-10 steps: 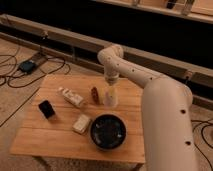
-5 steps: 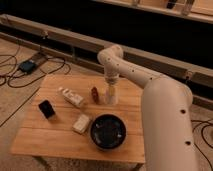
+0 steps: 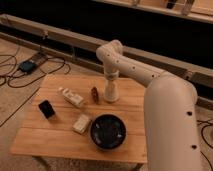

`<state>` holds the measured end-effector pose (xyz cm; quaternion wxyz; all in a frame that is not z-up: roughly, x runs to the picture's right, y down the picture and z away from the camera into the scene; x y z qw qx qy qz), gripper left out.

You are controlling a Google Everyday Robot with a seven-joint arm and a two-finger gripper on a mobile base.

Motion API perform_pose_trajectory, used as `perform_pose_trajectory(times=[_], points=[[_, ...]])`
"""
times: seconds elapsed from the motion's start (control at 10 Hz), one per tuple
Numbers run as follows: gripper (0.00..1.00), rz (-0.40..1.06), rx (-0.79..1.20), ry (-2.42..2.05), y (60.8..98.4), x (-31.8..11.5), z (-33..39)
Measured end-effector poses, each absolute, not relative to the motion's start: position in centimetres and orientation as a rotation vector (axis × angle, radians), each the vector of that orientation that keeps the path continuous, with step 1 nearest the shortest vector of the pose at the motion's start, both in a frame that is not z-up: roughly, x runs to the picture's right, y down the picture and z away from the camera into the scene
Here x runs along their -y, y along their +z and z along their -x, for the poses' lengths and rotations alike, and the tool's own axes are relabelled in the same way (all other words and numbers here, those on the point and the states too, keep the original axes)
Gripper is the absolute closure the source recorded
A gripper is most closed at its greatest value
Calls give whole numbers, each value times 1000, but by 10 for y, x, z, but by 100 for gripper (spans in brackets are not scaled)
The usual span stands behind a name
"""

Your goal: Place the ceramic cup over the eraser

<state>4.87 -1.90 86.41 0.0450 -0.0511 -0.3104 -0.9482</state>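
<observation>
Above the wooden table, the jaws hang over the ceramic cup.

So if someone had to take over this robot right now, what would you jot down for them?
The gripper points straight down onto the cup at the back middle of the table; whether it holds the cup is unclear.
The eraser lies near the left edge, uncovered, far from the cup.
Done: arm is at the cup.
Left: carry the cup left, past the white bar, and set it over the eraser.
</observation>
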Motion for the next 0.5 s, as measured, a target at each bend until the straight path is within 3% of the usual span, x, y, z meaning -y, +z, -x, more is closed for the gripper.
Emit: perform_pose_trajectory(times=[0.5], points=[[100, 57, 955, -3058, 809, 58, 16]])
